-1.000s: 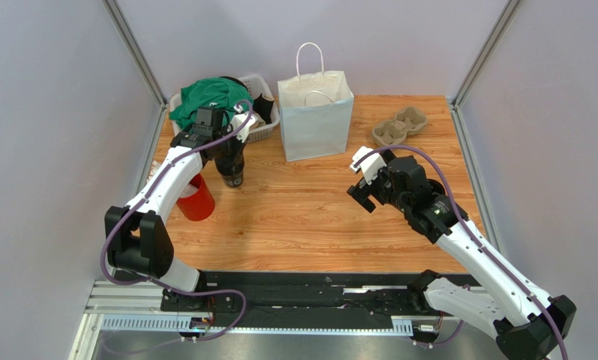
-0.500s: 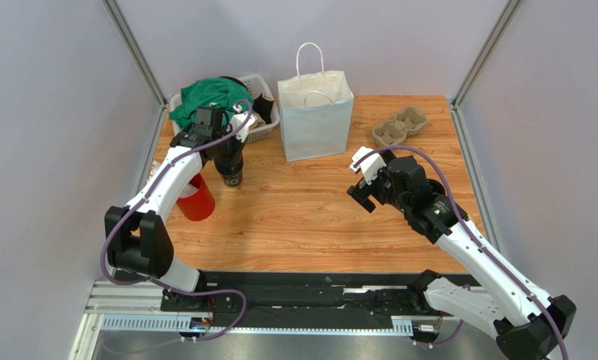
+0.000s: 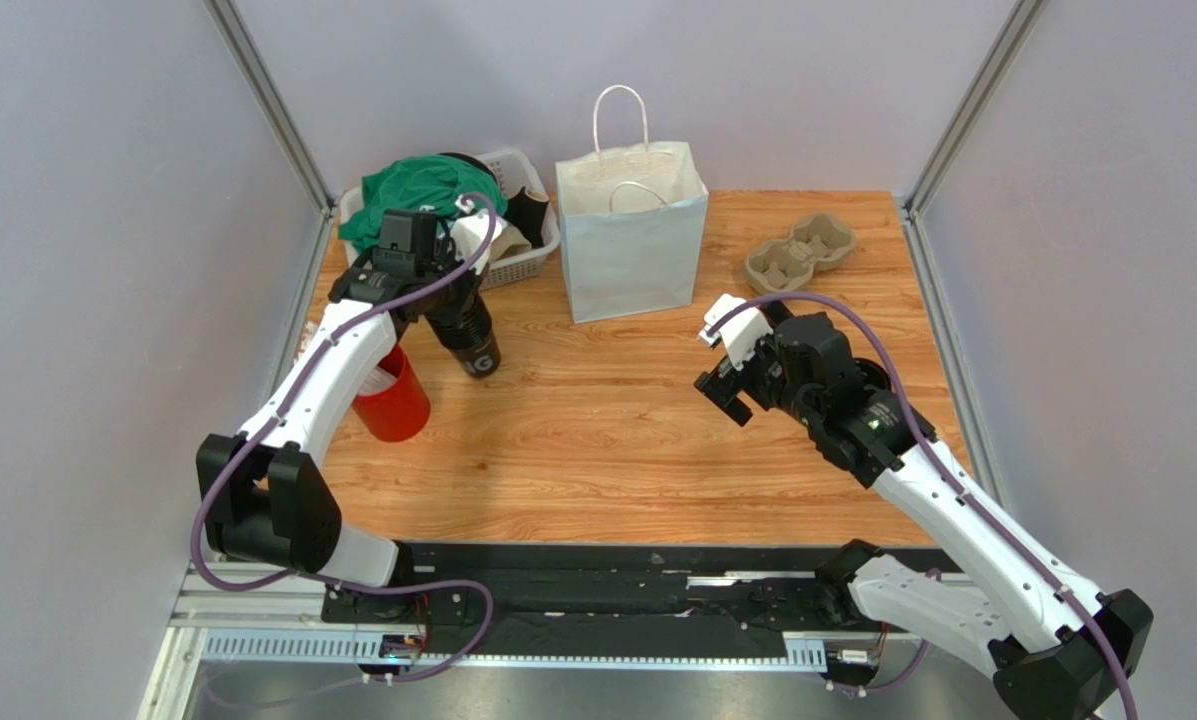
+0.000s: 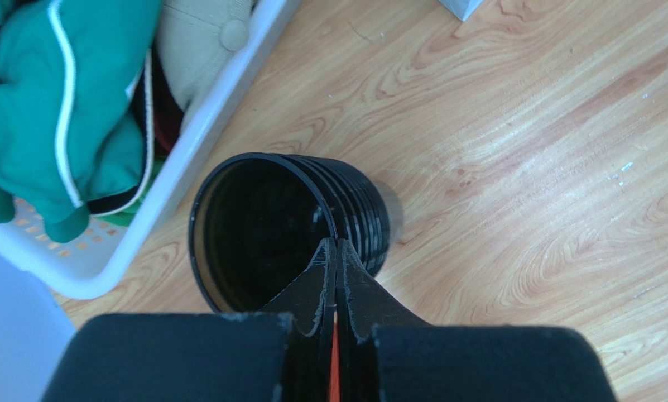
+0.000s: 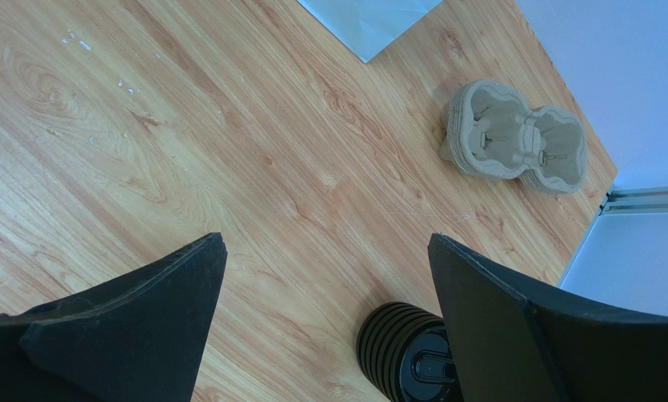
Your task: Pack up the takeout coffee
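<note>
We see the takeout coffee (image 5: pixel 411 356) best from the right wrist camera. It is a ribbed black cup with its lid on, standing on the table (image 5: pixel 228 151) at the bottom edge of that frame. It sits between the wide-apart fingers of the right gripper (image 5: pixel 324 243), close to the right-hand one. From above we see only part of it, since the right arm covers the rest.

The left wrist view shows us what the overhead does not: the left gripper (image 4: pixel 335 251) is pinched on the rim of an open black cup (image 4: pixel 262 234) beside the white basket (image 4: pixel 228 96). Overhead, this cup hangs tilted at centre-left, just upper right of the red cup (image 3: pixel 394 402).

Half a second ago it hung more upright; its base has since swung toward the paper bag (image 3: pixel 631 255). The right arm has not moved.
</note>
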You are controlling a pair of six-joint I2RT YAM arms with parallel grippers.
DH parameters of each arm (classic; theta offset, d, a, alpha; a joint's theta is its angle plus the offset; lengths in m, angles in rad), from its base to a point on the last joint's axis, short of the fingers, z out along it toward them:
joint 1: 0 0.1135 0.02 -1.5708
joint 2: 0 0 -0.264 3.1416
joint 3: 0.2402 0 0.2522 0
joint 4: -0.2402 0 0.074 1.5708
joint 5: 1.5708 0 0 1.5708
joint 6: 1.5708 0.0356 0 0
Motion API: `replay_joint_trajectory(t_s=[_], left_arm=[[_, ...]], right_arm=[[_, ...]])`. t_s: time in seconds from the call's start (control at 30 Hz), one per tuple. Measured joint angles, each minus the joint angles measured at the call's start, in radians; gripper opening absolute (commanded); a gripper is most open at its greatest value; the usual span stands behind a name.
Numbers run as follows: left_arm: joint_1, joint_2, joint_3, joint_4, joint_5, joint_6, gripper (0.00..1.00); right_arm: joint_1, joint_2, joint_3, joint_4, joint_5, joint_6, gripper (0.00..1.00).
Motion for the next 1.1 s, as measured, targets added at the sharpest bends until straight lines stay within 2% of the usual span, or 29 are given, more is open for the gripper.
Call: replay_joint_trajectory(t_s=[0.7, 1.1], left_arm=[[-0.001, -0.05, -0.029, 0.04, 0.017, 0.002, 0.0], [-0.042, -0.085, -0.065, 0.059, 0.016, 0.04, 0.0]], right_arm=[[0.003, 0.0, 0.0, 0.0, 0.0, 0.0, 0.98], [0.003, 0.0, 0.0, 0.0, 0.0, -0.001, 0.98]])
